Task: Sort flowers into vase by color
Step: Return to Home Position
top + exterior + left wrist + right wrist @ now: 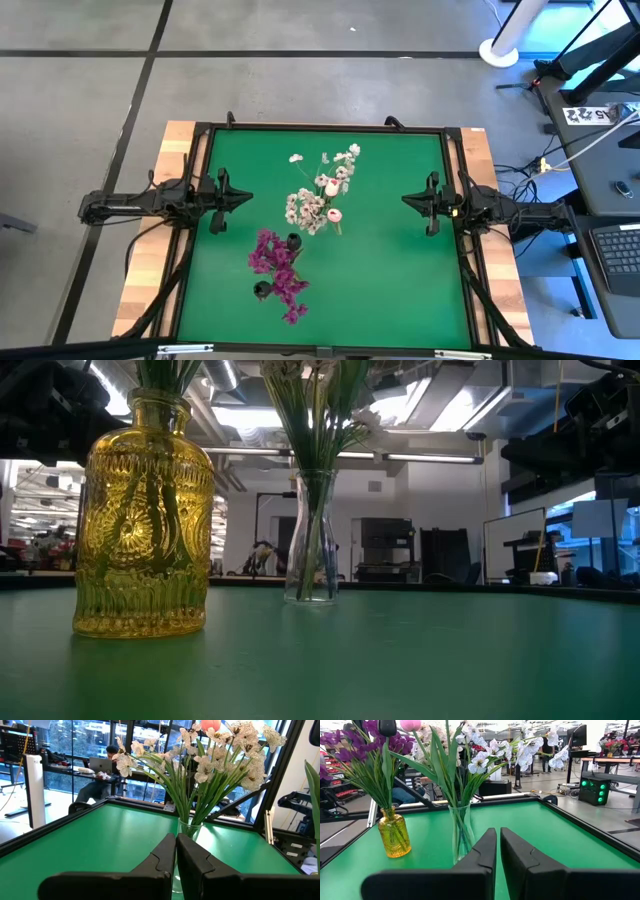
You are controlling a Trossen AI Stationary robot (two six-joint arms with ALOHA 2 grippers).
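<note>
White blossoms (318, 192) with pink tulip buds (333, 214) stand with their green stalks in a clear glass vase (460, 838) near the middle of the green table (390, 280). Magenta-purple flowers (278, 268) stand in a yellow glass vase (143, 515) nearer the front edge. My left gripper (246, 197) is shut at the table's left edge and my right gripper (408, 200) is shut at its right edge. Both point level toward the vases and touch nothing.
A raised black frame (325, 129) borders the green table. Free room lies right of the vases and along the far side. Beyond the table are desks, a person seated at a laptop (102, 762) and a keyboard (618, 250).
</note>
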